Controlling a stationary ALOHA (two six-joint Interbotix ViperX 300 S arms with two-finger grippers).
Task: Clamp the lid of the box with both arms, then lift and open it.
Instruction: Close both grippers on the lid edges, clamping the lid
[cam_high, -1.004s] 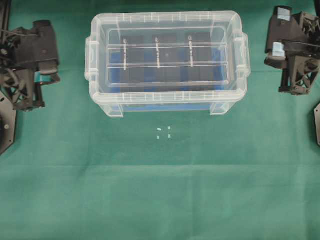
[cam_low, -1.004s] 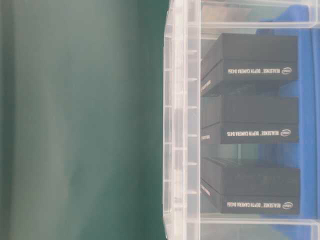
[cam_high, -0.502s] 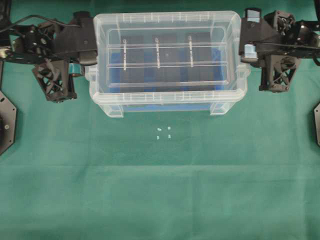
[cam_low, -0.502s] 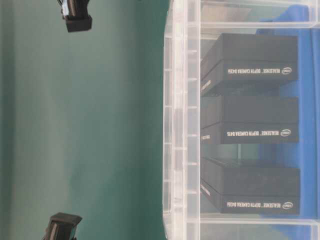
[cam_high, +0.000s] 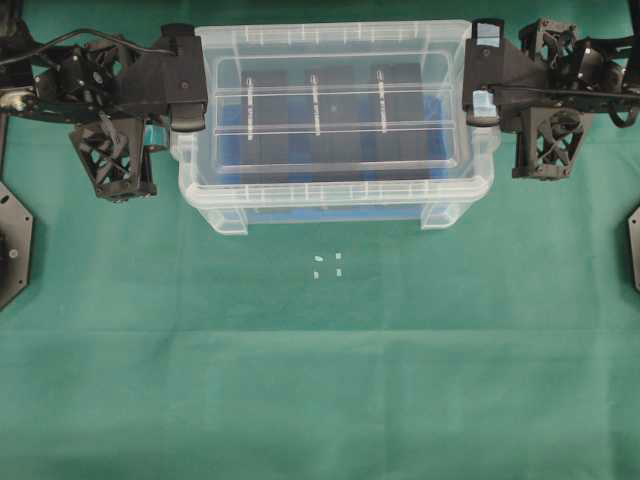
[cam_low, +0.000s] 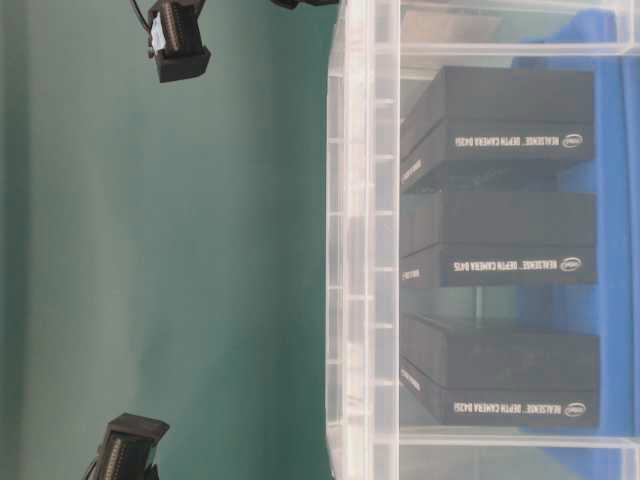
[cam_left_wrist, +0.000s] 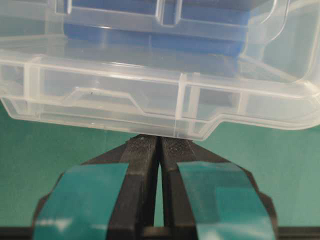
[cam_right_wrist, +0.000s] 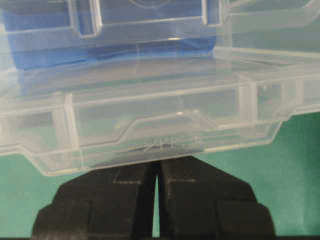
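You have a green cloth covering the whole table, and the box sits on it toward the far edge, centred between the two arms. The lid lies flat on top of the box, its two long ridges running left to right. Through the clear plastic you see three black slabs with white lettering on a blue bottom; the table-level view shows them side-on, but cuts the box off at the right, top and bottom.

Your left arm reaches in from the left and your right arm from the right, each ending at a short side of the box. From overhead you cannot make out the fingertips, since the wrists cover them.

The wrist cameras fill that in. The left gripper, with teal tape on its fingers, is pressed nearly closed with only a thin slit between the fingers, its tips right at the underside of the box's rim; nothing is held between them. The right gripper is likewise almost closed, tips tucked under the clear rim edge, holding nothing.

Four small white marks lie on the cloth just in front of the box.
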